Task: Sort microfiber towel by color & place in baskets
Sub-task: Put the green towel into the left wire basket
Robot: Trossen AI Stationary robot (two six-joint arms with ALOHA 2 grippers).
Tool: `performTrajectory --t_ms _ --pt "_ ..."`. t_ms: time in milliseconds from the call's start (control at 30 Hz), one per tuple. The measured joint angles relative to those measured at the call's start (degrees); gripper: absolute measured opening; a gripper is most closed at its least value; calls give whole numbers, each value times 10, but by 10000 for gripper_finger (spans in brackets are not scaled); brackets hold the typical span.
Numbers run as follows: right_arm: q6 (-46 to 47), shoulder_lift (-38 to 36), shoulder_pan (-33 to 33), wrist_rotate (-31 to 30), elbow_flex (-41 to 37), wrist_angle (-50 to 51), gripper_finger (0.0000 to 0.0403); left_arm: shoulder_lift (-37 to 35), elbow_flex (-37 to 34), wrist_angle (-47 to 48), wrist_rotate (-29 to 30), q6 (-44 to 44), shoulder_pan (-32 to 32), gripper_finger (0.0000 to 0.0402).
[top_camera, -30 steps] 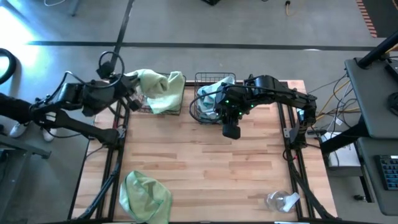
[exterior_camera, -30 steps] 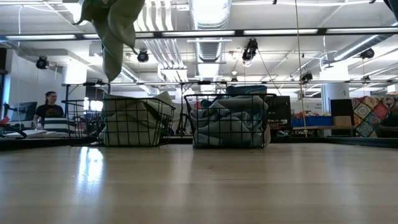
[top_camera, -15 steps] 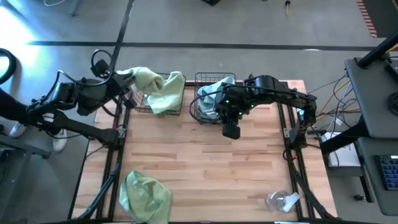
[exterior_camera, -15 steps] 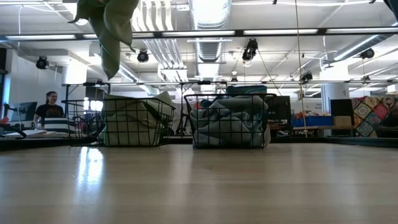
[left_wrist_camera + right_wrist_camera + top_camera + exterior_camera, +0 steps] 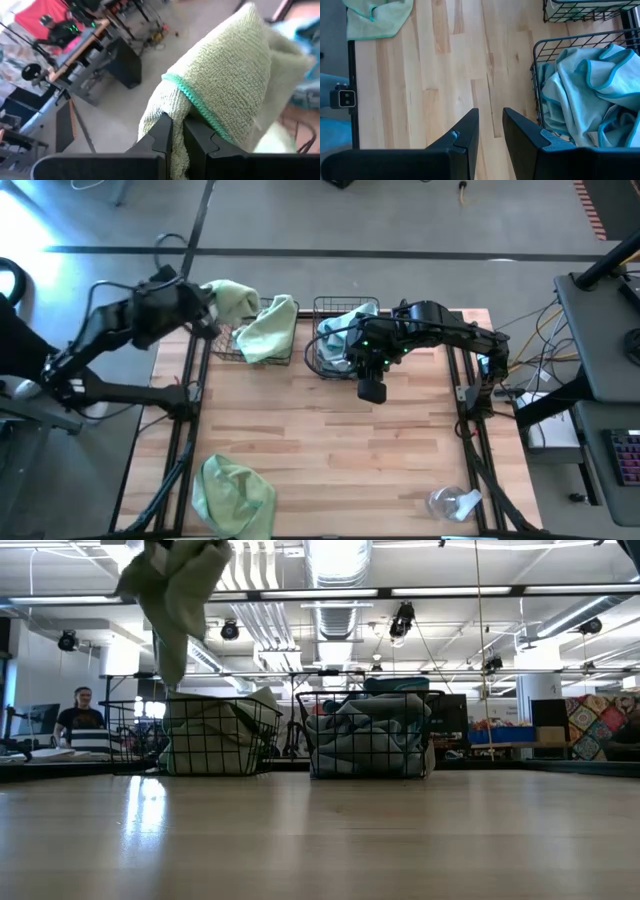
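Observation:
My left gripper (image 5: 207, 304) is shut on a light green microfiber towel (image 5: 233, 297), held up over the far left corner of the left basket (image 5: 232, 352). In the low view this towel (image 5: 177, 592) hangs bunched above that basket (image 5: 220, 736). Another green towel (image 5: 270, 328) fills that basket and droops over its rim. The right basket (image 5: 322, 360) holds pale blue towels (image 5: 345, 330). My right gripper (image 5: 372, 390) hovers open over bare table on that basket's near side. A third green towel (image 5: 232, 495) lies crumpled at the table's near left corner. My left gripper pinches a bunched fold of the green towel beside its teal hem (image 5: 189, 98) between its two fingers (image 5: 161, 134). The fingers reach in from the table's left, slanting slightly down. The towel hangs slack below them, clear of the basket.
A clear plastic item (image 5: 452, 502) lies near the table's near right corner. The middle of the wooden table (image 5: 330, 440) is bare. Dark frame rails (image 5: 180, 430) run along both side edges. A person (image 5: 78, 716) sits far off in the room behind.
My left arm has swung, carrying its gripper toward the table's far edge with the green towel still held. The towel has stayed lifted clear and has swayed a little toward the left above the left basket.

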State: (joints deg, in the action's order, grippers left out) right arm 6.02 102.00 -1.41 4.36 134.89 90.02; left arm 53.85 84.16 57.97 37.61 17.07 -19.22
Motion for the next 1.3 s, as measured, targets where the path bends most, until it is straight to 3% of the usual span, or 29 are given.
performTrajectory --t_ms 267,433,600,767,1033,1300 --pt "0 0 0 0 0 0 82 -2 -117 -77 -100 18 -86 13" --pt "0 0 0 0 0 0 82 -14 -175 -139 -157 12 -94 13" --pt "8 1 0 0 0 0 82 -21 -187 -155 -188 -19 -94 14" --pt "10 1 0 0 0 0 82 -25 -170 -140 -188 -31 -95 32" --pt "10 1 0 0 0 0 82 -24 -142 -118 -130 -15 -110 98" --pt "24 1 0 0 0 0 82 -21 -143 -114 -126 -19 -132 149"
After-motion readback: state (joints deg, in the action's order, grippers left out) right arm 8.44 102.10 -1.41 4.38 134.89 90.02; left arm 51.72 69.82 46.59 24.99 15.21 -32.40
